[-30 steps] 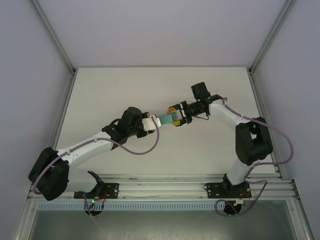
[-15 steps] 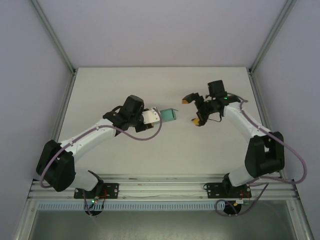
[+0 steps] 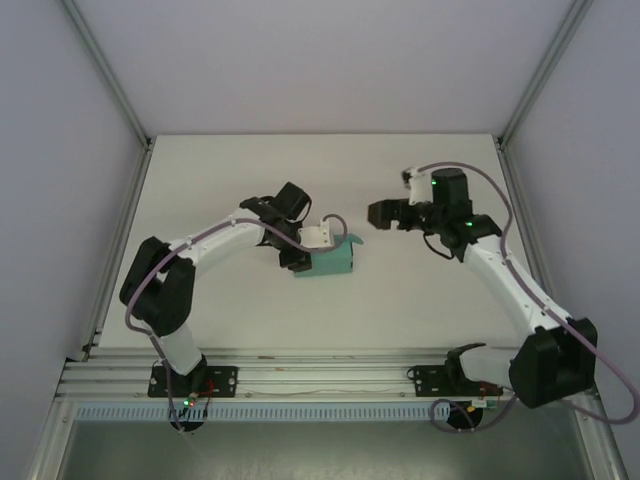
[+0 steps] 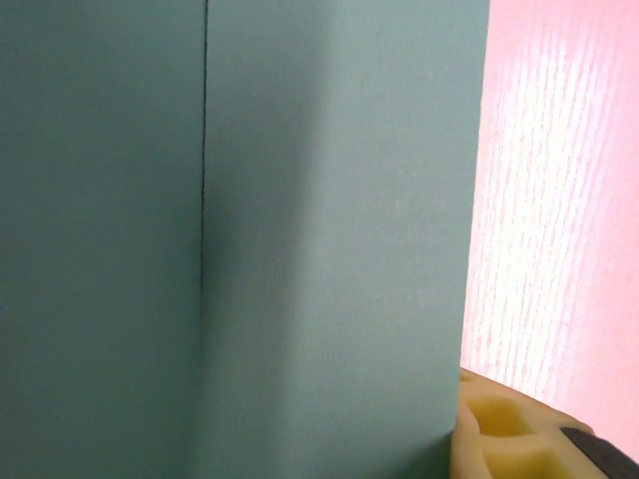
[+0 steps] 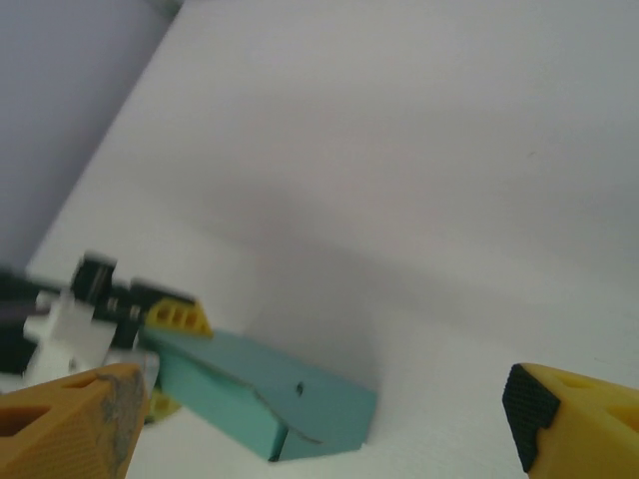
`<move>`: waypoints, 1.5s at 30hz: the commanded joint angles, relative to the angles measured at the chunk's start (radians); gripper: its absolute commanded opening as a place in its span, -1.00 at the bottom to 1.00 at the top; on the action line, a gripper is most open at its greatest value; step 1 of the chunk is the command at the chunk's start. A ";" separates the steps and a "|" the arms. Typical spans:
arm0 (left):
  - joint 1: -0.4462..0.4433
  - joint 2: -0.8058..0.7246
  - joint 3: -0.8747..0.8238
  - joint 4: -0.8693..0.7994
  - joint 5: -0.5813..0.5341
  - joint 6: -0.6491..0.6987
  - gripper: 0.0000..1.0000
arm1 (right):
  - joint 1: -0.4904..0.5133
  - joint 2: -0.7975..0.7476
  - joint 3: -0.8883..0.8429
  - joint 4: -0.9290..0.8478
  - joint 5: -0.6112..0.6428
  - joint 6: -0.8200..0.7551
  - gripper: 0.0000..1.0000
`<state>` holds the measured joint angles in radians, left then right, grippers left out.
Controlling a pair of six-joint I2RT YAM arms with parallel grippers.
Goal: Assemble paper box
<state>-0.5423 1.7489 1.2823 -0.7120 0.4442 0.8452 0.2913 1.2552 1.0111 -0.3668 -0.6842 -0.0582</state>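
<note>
The paper box (image 3: 335,262) is pinched at one end by the left gripper (image 3: 312,248), down on the table (image 3: 230,170) near the middle. The right gripper (image 3: 378,214) is spread wide, well apart from the box, with nothing touched.

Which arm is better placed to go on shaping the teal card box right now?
Left. The left gripper clamps one end of the teal-green thin card paper box on the white table, while the right gripper hangs open, apart from it.
</note>
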 commanded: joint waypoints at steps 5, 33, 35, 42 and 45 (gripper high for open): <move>-0.012 0.107 0.118 -0.139 0.056 0.027 -0.26 | 0.112 0.107 0.038 -0.125 0.037 -0.382 0.69; -0.023 0.099 0.118 -0.051 0.022 -0.054 -0.26 | 0.182 0.254 0.150 -0.141 0.191 -0.089 -1.00; -0.024 0.093 0.111 -0.032 0.022 -0.071 -0.25 | 0.198 0.205 0.065 0.011 0.221 0.131 -1.00; -0.024 0.092 0.100 0.002 0.016 -0.092 -0.25 | 0.298 0.050 -0.215 0.356 0.485 0.361 -1.00; -0.024 0.093 0.101 0.015 0.005 -0.107 -0.23 | 0.319 0.055 -0.294 0.428 0.549 0.341 -1.00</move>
<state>-0.5632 1.8412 1.3975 -0.7517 0.4599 0.7773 0.5873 1.3090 0.7769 -0.0708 -0.2382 0.1944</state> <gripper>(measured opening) 0.418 0.050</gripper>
